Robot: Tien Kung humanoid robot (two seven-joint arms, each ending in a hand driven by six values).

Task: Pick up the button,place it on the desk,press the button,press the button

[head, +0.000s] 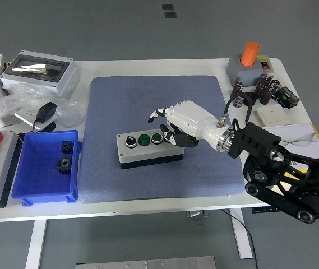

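The button box (148,149) lay near the middle of the blue mat (159,112), its long side running left to right, with a black knob and two green buttons showing on top. The right hand (183,124) hung over the box's right end, hiding what was there; its fingers (158,114) were loosely spread and held nothing, the index reaching out to the left above the box. A blue bin (46,166) with two gears (64,156) stood left of the mat.

One high head view, facing forward and down over the white table (148,206) from its near edge
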